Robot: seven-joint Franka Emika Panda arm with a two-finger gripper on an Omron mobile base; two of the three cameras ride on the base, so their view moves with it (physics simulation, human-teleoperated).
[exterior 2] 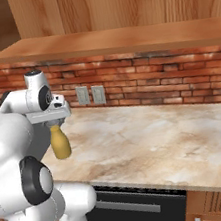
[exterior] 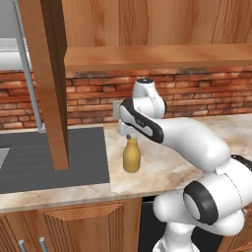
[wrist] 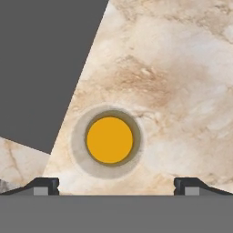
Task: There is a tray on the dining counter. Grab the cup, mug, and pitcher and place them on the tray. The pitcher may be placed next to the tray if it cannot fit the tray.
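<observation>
Gripper: jaws fully apart, nothing between them; the two dark fingertips stand wide at either side of the hand view. Pointed straight down, directly above the pitcher's mouth.

Pitcher: mustard-yellow, upright on the marble kitchen counter, near its front edge and just beside the dark grey sink. In the hand view its orange opening sits a little to the left of the midpoint between the fingertips. From the right base view the hand appears to sit right at the neck top, though whether it touches cannot be told from that angle.

Step in hand: approach for the pitcher pick-up, not yet gripped. Judged early in the task; the pitcher is on the brick-backed kitchen counter, not at its destination.

Next move calls for: a straight descent until the fingers bracket the narrow neck, a small sideways correction to centre it, then closing. A grip on the tapered neck could slip upward; lower on the neck looks safer.

Arm pose: rises from the base, upper links folded forward over the counter edge, wrist bent down so the hand hangs vertically over the pitcher.
</observation>
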